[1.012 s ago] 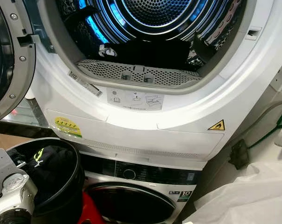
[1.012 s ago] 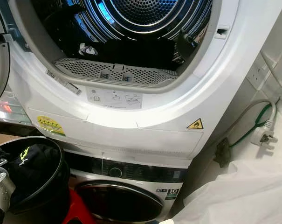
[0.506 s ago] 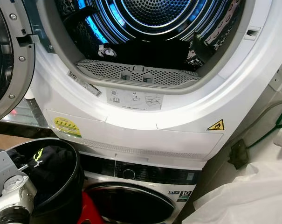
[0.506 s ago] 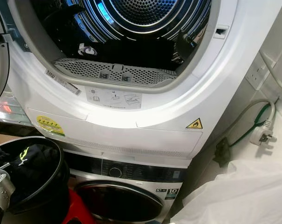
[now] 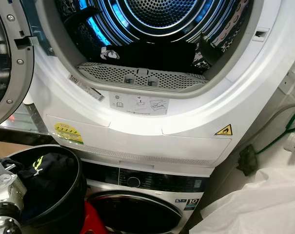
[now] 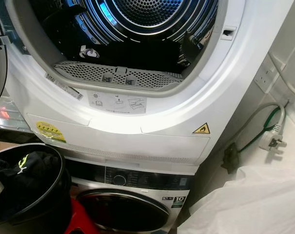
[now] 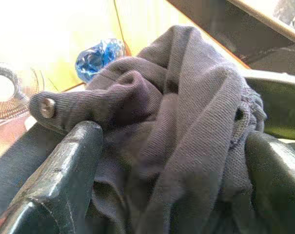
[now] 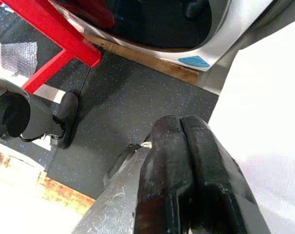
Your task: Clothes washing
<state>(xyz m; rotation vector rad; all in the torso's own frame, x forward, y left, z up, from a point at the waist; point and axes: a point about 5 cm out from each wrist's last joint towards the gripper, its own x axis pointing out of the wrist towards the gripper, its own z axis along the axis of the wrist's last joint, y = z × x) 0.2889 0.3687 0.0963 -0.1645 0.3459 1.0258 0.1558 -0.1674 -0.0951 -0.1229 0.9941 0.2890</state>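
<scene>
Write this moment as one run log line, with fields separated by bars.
left gripper: open around dark shirt | right gripper: shut, idle | bucket: holds clothes | dryer: door open

A white front-loading dryer (image 5: 137,129) stands stacked on a silver-doored washing machine (image 5: 137,209), its round door swung open on a blue-lit perforated steel drum (image 5: 157,14). Beside the washer, a round black laundry bucket (image 5: 71,195) holds crumpled dark clothes (image 5: 45,173) with a neon-yellow mark. A bunched dark grey knit garment (image 7: 186,131) with a small metal button sits between two black fingers (image 7: 64,170).
</scene>
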